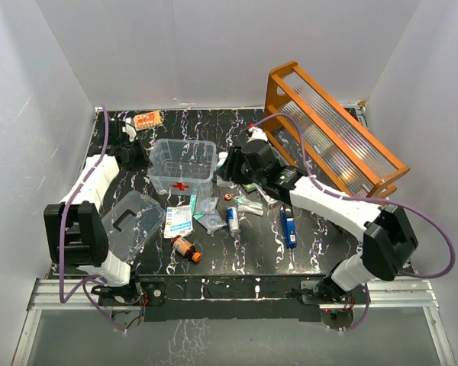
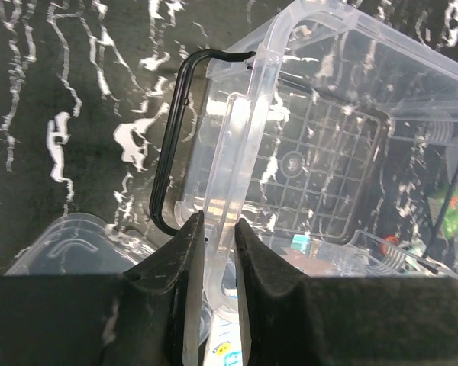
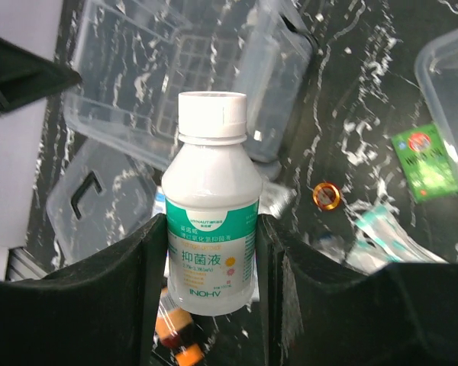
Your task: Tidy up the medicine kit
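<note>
The medicine kit [image 1: 182,162], a clear box with a red cross on its front, stands open at the table's middle left. Its clear lid [image 1: 133,219] with a dark handle lies in front of it. My left gripper [image 1: 140,160] is at the box's left side. In the left wrist view the left gripper [image 2: 219,223] is shut on the box's clear wall [image 2: 248,130], beside a black wire handle [image 2: 170,145]. My right gripper [image 3: 212,223] is shut on a white bottle [image 3: 212,164] with a green label, held upright to the right of the box [image 3: 156,72].
An orange wooden rack [image 1: 332,130] leans at the back right. Loose items lie in front of the box: paper packets [image 1: 179,219], a brown bottle with an orange cap [image 1: 186,248], a small blue bottle [image 1: 233,219], a blue tube [image 1: 288,226]. An orange blister pack [image 1: 147,119] lies at the back left.
</note>
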Controlling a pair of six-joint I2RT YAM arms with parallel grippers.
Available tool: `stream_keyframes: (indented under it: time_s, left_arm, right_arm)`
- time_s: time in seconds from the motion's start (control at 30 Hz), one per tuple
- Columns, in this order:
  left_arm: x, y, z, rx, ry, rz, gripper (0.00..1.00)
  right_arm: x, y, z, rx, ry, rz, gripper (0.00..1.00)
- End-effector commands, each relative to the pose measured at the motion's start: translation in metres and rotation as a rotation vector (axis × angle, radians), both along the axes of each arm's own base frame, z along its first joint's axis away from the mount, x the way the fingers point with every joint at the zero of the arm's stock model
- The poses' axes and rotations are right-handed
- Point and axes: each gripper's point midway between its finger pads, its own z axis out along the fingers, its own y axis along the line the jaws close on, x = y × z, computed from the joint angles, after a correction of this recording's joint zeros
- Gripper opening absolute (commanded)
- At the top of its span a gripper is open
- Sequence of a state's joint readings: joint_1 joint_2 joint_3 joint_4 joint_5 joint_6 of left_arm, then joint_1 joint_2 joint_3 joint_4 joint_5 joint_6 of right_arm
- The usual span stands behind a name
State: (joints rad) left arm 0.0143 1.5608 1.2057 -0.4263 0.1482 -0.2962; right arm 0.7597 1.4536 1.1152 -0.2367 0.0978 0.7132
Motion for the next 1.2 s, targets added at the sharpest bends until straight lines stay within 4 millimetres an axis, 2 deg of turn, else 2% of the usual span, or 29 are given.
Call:
stream_keyframes:
  time_s: [0.0,0.1,0.23,0.47,0.63,0.93,1.17]
  left_arm:
    - [-0.028,-0.030,0.001,-0.146,0.025,-0.097,0.10]
    - [-0.038,-0.043,-0.002,-0.232,0.049,-0.091,0.11]
    - [-0.048,-0.050,-0.009,-0.315,0.097,-0.009,0.13]
    - [-0.053,-0.059,-0.012,-0.442,0.132,0.127,0.15]
    - [-0.061,-0.071,-0.013,-0.532,0.143,0.128,0.18]
    - [-0.063,-0.068,-0.009,-0.480,0.116,0.078,0.33]
    - [-0.055,-0.063,0.003,-0.424,0.039,0.013,0.38]
  right_arm:
    - [0.028,0.038,0.070,0.202,-0.125,-0.009,0.30]
    - [0.040,0.055,0.073,0.227,-0.125,-0.013,0.30]
    - [0.055,0.082,0.066,0.233,-0.113,-0.008,0.30]
    - [0.077,0.121,0.027,0.167,-0.040,-0.038,0.30]
    - [0.080,0.132,-0.006,0.129,0.041,-0.070,0.30]
    - [0.082,0.149,-0.050,0.077,0.142,-0.042,0.30]
    - [0.078,0.162,-0.071,0.077,0.227,-0.009,0.31]
